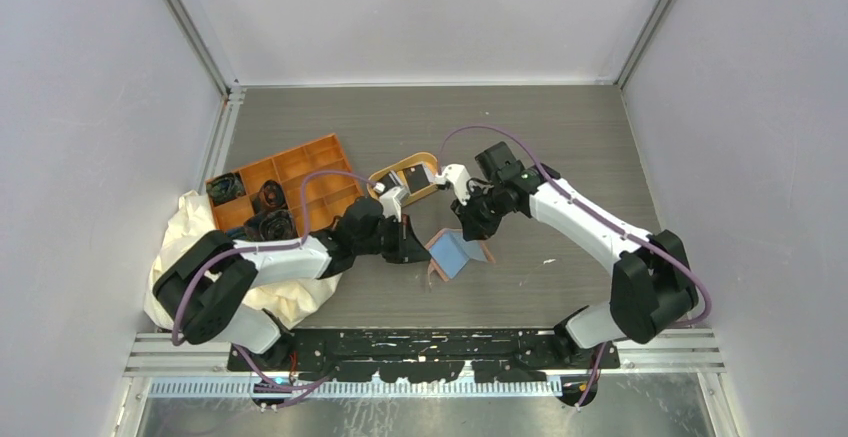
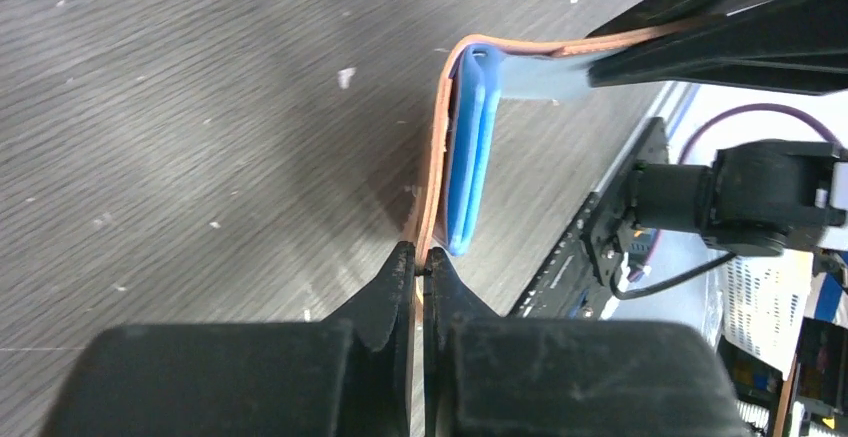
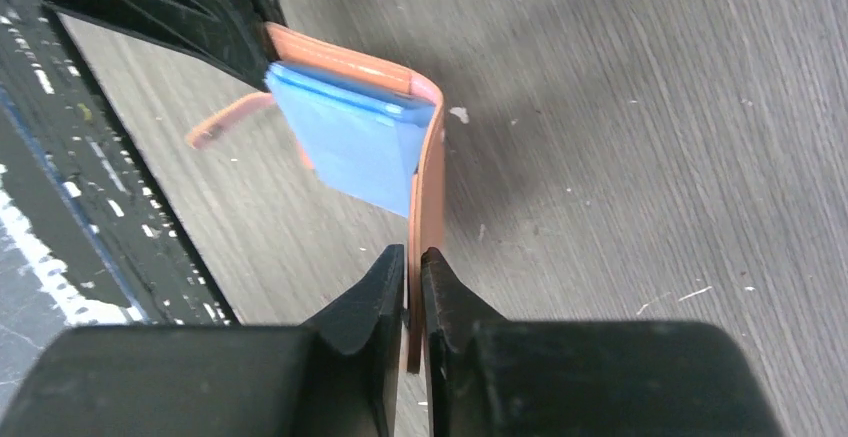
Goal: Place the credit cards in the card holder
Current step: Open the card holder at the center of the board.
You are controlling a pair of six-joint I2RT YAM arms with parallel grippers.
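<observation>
Leather card holder [image 1: 455, 254]: being held open in a V over the counter [image 1: 580, 147] between the two arms, with its blue pockets facing up.
Left pincer [image 2: 420, 265]: pressing together on the edge of one flap.
Right pincer [image 3: 412, 272]: pinching the edge of the other flap.
Credit cards [image 1: 418, 179]: lying in the oval tray [image 1: 374, 176], just beyond the card holder on the side away from the arm bases.
Key relation: both pincers are facing each other across the fold, so neither is free. The tray is sitting closer to the left arm's wrist.
Long axis: the fold is running roughly crosswise to the line between the pincers.
Count: one card holder; apparently two credit cards, though the top view is small; one oval tray; one orange tray [image 1: 310, 157].
</observation>
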